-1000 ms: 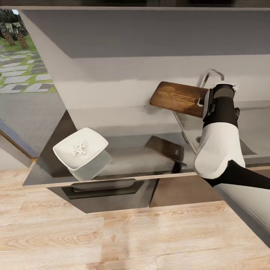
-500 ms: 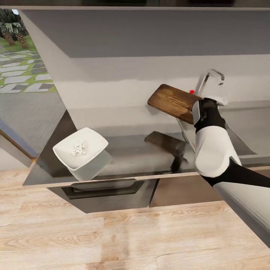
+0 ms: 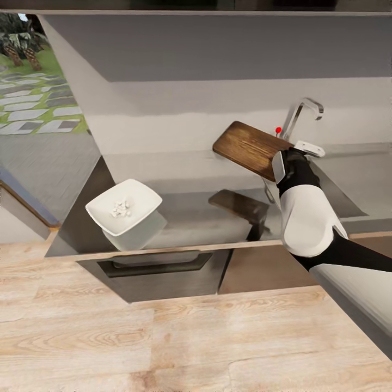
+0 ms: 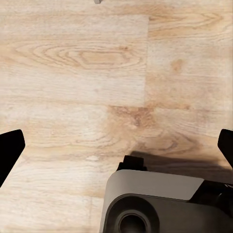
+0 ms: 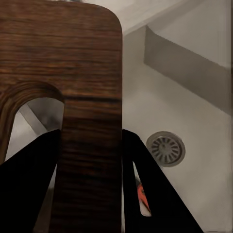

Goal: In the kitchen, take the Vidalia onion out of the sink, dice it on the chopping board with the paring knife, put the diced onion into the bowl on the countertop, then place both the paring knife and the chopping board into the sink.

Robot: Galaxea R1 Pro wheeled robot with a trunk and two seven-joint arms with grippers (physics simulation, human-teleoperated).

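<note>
The brown wooden chopping board (image 3: 246, 145) hangs tilted in the air over the left end of the sink (image 3: 348, 191), beside the chrome faucet (image 3: 298, 115). My right gripper (image 3: 284, 165) is shut on the board's handle end. In the right wrist view the board (image 5: 82, 82) stands between the black fingers (image 5: 158, 196), above the steel basin and its round drain (image 5: 166, 149). A red sliver of the paring knife (image 5: 141, 193) lies in the basin below. The white bowl (image 3: 142, 197) with diced onion (image 3: 121, 207) sits on the grey countertop (image 3: 190, 220). My left gripper (image 4: 116, 148) is open over the wooden floor.
Dark cabinets with a black handle (image 3: 160, 264) run under the counter's pale edge. A grey wall rises behind the counter. A window at far left looks onto a garden (image 3: 32, 92). The robot's base (image 4: 155, 204) sits low over the light wooden floor (image 3: 163, 337).
My right wrist has turned and sunk toward the sink, and the board has tilted and shifted slightly left. The head camera has also moved, sliding the counter and bowl in the picture.
</note>
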